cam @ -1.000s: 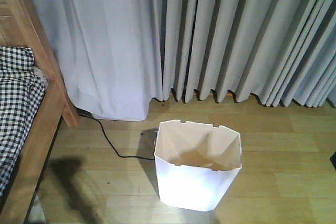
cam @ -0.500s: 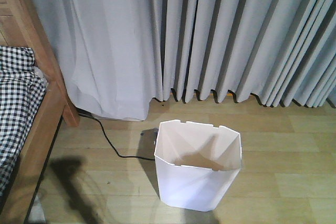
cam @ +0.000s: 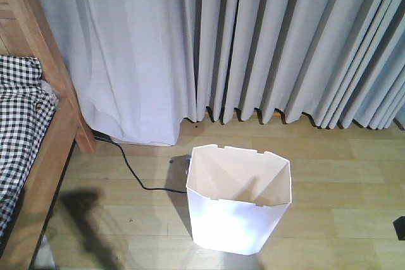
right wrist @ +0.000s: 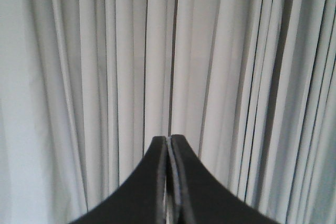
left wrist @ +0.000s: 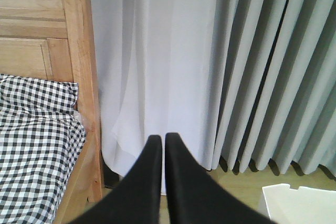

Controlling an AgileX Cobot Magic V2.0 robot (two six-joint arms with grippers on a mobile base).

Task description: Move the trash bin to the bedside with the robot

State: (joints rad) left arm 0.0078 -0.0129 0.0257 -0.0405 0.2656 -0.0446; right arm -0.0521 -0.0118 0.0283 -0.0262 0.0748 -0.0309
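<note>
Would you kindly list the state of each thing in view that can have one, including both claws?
Tall white faceted plastic trash bin: upright, open-topped, looks empty, standing apart from the bed.
Light wooden bed frame: covered with rumpled black-and-white checked bedding.
Pale grey pleated curtains: drawn shut, reaching the floor.
Thin black cable: lying loose on the wooden floor.
Left claw: shut, holding nothing.
Right claw: shut, holding nothing.
</note>
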